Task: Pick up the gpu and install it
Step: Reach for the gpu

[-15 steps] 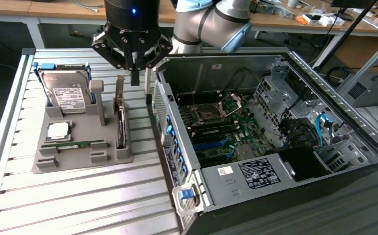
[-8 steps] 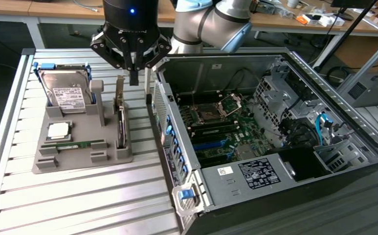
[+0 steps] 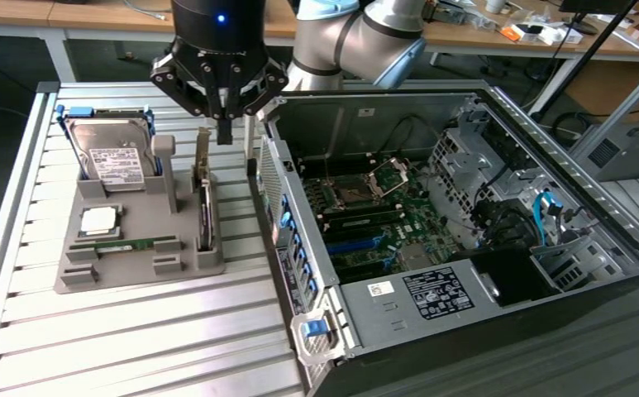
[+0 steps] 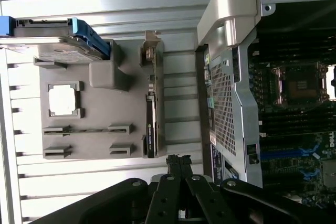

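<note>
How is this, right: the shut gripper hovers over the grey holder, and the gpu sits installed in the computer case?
No. The exterior view shows the gpu standing on edge in the grey holder, not in the computer case. The shut gripper does hover over the holder.

Grey arm (image 3: 377,40) coming in from the top of the exterior view, elbow bent, black wrist (image 3: 217,25) pointing straight down, blue light lit on it, gripper (image 3: 223,132) hanging below, linkage splayed wide, slim fingers (image 4: 173,167) pressed together tip to tip
</note>
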`<state>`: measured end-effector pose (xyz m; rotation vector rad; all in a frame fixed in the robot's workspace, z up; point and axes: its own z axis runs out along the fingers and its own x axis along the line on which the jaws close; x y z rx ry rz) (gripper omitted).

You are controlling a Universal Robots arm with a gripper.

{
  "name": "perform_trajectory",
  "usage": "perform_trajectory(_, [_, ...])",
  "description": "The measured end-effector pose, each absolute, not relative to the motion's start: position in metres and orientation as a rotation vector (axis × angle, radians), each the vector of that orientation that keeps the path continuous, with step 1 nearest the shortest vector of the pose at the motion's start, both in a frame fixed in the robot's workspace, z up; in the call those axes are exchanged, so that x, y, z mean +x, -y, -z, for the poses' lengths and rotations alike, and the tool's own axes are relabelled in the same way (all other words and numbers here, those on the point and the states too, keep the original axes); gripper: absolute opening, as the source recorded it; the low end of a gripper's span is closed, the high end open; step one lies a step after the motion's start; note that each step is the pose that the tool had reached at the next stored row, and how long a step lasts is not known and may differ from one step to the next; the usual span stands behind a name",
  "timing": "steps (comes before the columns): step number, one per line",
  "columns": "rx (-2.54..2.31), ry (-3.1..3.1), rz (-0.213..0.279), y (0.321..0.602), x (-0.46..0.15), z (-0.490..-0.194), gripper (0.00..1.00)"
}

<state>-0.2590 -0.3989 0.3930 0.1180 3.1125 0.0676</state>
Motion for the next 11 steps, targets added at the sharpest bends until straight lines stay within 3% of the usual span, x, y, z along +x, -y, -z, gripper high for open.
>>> perform_trajectory(11, [0.118, -3.112, -0.068, 0.3989, -0.2614, -0.393, 0.1])
